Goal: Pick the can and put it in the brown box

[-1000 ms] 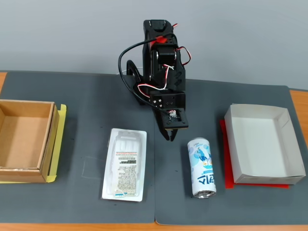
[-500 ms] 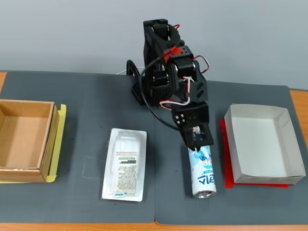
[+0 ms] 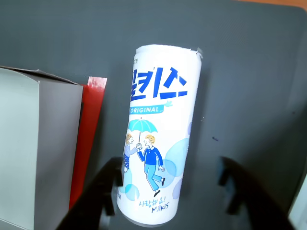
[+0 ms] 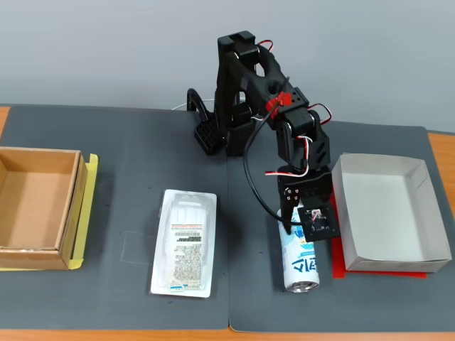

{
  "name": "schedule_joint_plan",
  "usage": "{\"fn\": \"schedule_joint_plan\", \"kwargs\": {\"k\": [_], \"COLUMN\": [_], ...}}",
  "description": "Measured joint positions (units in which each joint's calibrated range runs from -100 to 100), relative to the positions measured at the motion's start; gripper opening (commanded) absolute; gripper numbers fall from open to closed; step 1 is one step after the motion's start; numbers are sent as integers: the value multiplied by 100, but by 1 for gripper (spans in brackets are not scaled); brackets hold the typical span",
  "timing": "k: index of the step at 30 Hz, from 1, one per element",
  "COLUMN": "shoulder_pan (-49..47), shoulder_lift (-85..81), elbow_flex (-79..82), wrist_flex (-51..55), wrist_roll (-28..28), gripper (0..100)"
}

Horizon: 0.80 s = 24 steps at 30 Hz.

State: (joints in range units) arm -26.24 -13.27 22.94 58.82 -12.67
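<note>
The arm bends down over the can; the gripper is wide open around it, holding nothing. Label reads "ORIGINAL", "Milkis".

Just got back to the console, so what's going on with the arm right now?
The arm is reaching down over the can, which lies on its side on the dark mat beside the white paper box. In the wrist view the open end effector straddles the can's lower end, its fingers on either side and not yet closed. The brown box sits empty at the far left of the fixed view, with a flat white tray in between.
</note>
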Motion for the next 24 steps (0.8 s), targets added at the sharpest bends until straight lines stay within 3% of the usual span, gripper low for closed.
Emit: {"fn": "schedule_joint_plan", "kwargs": {"k": [5,24], "shoulder_pan": [-111,-599], "shoulder_lift": [304,1513], "elbow_flex": [0,-870], "wrist_flex": [0,-35], "wrist_roll": [-34,-239], "gripper": [45,46]}}
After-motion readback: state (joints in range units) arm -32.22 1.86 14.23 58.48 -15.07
